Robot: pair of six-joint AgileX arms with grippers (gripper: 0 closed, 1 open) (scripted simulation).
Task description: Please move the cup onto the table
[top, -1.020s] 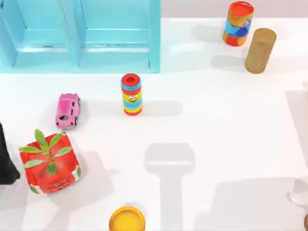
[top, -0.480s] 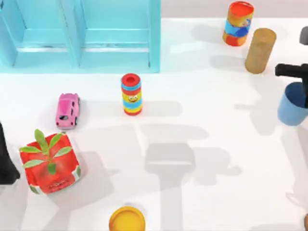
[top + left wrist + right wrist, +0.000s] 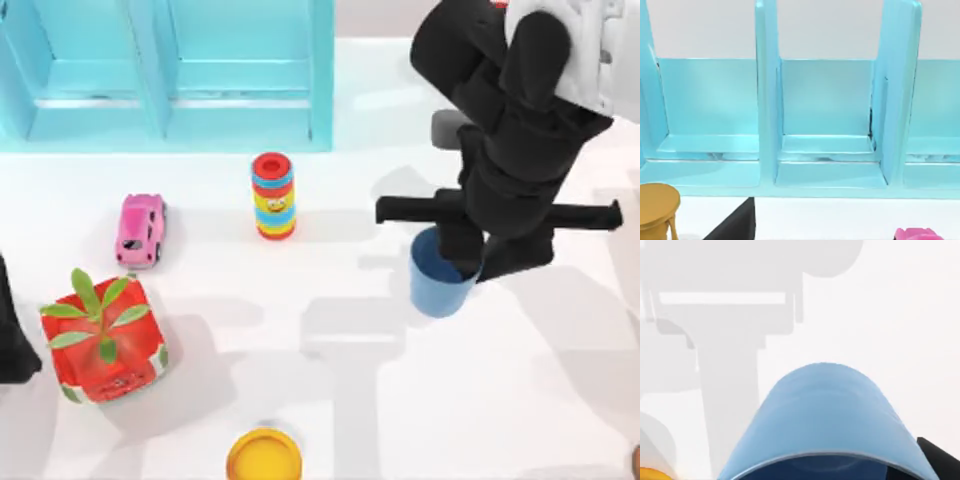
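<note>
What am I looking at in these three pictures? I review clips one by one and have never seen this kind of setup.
This is a simulated pair of AgileX robot arms at a white table. The top view looks down from overhead; each wrist view comes from a camera on one arm.

The right gripper is over the middle-right of the table, holding a small blue cup; the right wrist view looks down past that cup at the table. The left arm is parked at the left edge, its camera facing the light-blue shelf unit.

On the table: a pink toy car, a striped ring stack, a red potted plant and a yellow bowl.
</note>
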